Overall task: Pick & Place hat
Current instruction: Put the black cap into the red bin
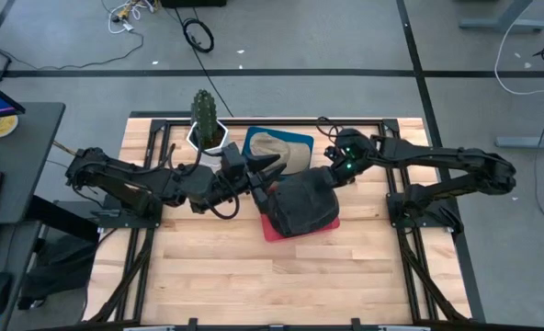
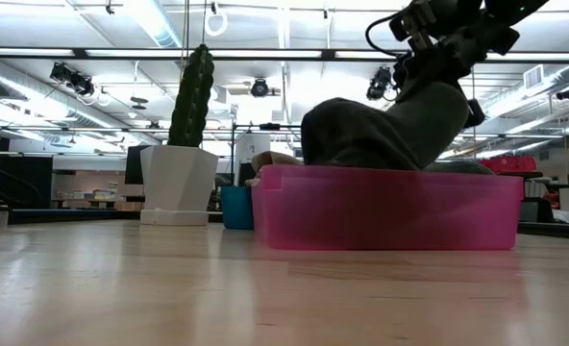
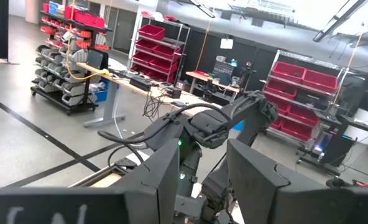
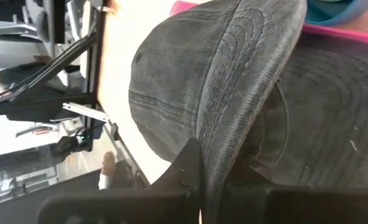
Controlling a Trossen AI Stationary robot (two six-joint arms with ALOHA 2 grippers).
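A dark grey hat (image 1: 301, 204) sits over a pink bin (image 2: 390, 235) at mid-table, its lower part behind the bin's wall in the low view. My right gripper (image 1: 327, 177) reaches in from the table's right, slanting down, and is shut on the hat's brim. My left gripper (image 1: 270, 171) hovers level just left of the hat, open, with nothing between its fingers (image 3: 165, 180). A tan hat (image 1: 270, 144) lies in a blue bin (image 1: 295, 145) behind. My right gripper (image 4: 199, 171) pinches the hat's brim (image 4: 234, 130) between its two fingers, which lie across the brim's edge. The fingers slant down from the table's far right. The crown (image 4: 165, 93) hangs beyond the fingers, down inside the pink bin; whether it rests on the bottom I cannot tell.
A cactus in a white pot (image 1: 203, 124) stands at the far left of the work area, next to the blue bin (image 2: 235, 207). Bare wooden tabletop (image 1: 254, 276) lies toward the near edge. A desk with devices (image 1: 5, 156) is off the table's left.
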